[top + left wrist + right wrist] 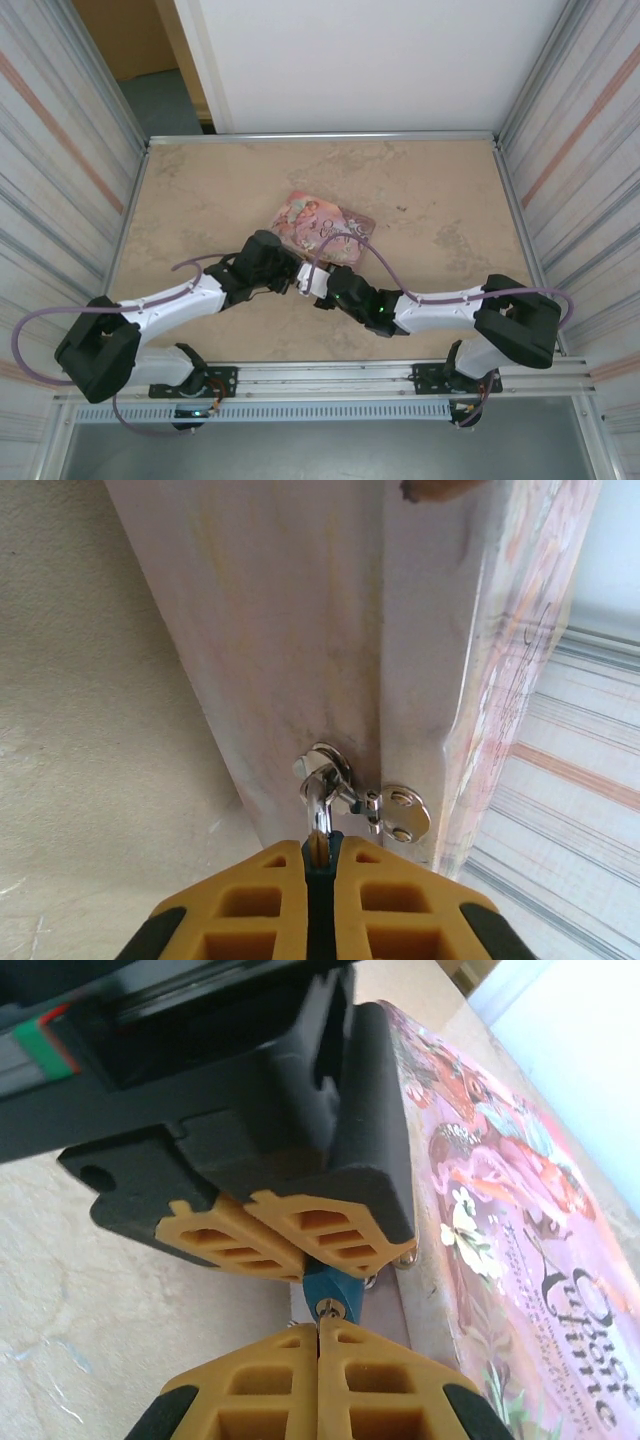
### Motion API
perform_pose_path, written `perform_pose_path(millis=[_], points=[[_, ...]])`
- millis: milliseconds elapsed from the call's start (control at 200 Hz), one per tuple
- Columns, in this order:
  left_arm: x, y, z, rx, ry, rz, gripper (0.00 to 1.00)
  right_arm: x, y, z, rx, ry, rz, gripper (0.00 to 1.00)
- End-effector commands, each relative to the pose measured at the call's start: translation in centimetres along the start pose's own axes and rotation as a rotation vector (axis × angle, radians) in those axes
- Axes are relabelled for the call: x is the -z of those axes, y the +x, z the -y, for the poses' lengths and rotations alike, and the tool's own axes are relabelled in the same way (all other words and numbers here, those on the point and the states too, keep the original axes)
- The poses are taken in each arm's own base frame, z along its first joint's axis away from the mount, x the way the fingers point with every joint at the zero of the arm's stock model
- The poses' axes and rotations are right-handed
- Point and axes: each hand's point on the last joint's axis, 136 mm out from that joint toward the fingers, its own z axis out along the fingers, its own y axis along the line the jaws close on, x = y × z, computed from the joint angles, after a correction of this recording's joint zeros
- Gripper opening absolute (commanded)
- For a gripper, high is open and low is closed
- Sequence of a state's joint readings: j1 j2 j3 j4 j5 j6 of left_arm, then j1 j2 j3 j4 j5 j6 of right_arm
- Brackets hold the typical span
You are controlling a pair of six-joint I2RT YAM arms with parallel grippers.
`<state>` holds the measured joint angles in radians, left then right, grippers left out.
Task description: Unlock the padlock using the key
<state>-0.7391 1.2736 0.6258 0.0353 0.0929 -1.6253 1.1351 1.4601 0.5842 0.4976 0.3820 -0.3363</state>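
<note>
Padlock [326,1288] hangs from the hasp [402,815] of the pink tin [500,1240], teal body clamped in the left tool [322,845]. Fingers of the right tool [318,1334] are pressed together just under the keyhole [328,1307]; key not discernible. Step judged: insertion. Next calls for full seating, then a turn.

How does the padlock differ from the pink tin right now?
Size: padlock tiny, pink tin far larger. Colour: padlock plain teal, tin illustrated pink. State: padlock pinched in the left gripper, tin lying on the table ungripped. Shared: the shackle links them at the tin's hasp.
</note>
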Motion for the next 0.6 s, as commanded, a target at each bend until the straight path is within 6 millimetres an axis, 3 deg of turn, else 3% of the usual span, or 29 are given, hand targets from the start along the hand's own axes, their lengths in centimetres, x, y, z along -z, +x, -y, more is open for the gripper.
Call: perform_pose_path(millis=[0,341,596], points=[[0.1,2.2,1.8,-0.012,0.071,-0.093,0.00,-0.2,-1.6,0.9,-0.180,0.044,0.063,0.00],[-0.7,3.1,1.4,-0.012,0.056,-0.097,0.00,-0.9,-0.4,2.4,-0.453,0.029,0.071,0.00],[-1.8,4.7,0.9,-0.004,0.050,-0.109,0.00,-0.6,3.6,2.6,-0.437,0.030,0.001,0.00]])
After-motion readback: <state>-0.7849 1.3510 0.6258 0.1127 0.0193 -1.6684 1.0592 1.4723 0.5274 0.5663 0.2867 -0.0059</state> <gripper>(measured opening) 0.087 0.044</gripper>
